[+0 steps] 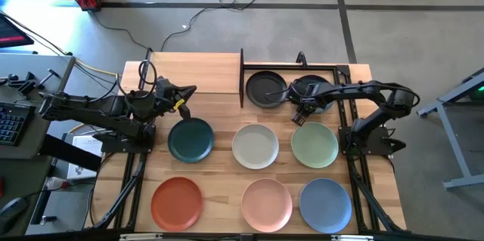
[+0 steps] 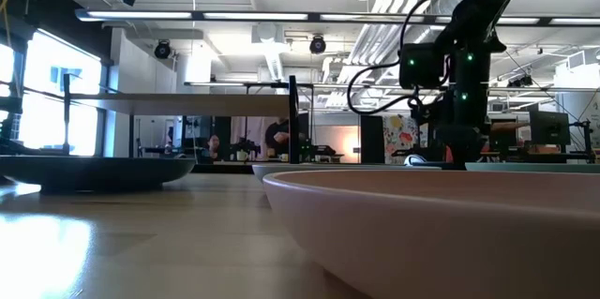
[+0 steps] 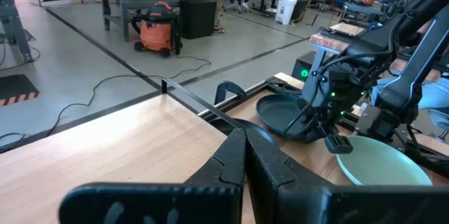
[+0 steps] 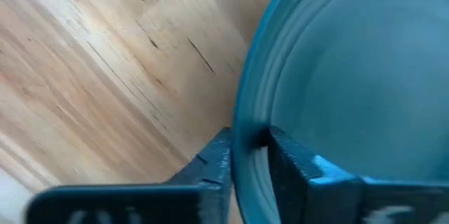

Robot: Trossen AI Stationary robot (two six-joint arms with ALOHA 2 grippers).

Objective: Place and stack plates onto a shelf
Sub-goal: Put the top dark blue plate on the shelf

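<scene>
From above, the right gripper (image 1: 299, 105) sits at the left rim of the second charcoal plate (image 1: 316, 87), which lies at the far right of the worktop (image 1: 219, 173) beside the first charcoal plate (image 1: 265, 88), inside the black frame there. The wooden shelf (image 1: 195, 72) board lies far left. The step in hand looks like taking hold of this plate; next comes a lift clear of the frame and a carry to the shelf. The right arm reaches in from the right, bent at the elbow. The left gripper (image 1: 184, 97) hovers shut over the far edge of the dark teal plate (image 1: 190, 140), waiting.

At worktop height, the right arm stands upright at the far right.

From the left wrist, its fingers (image 3: 242, 161) press together.

From the right wrist, the fingers (image 4: 291, 161) pinch narrowly on the rim of a plate, 1 finger either side.
</scene>
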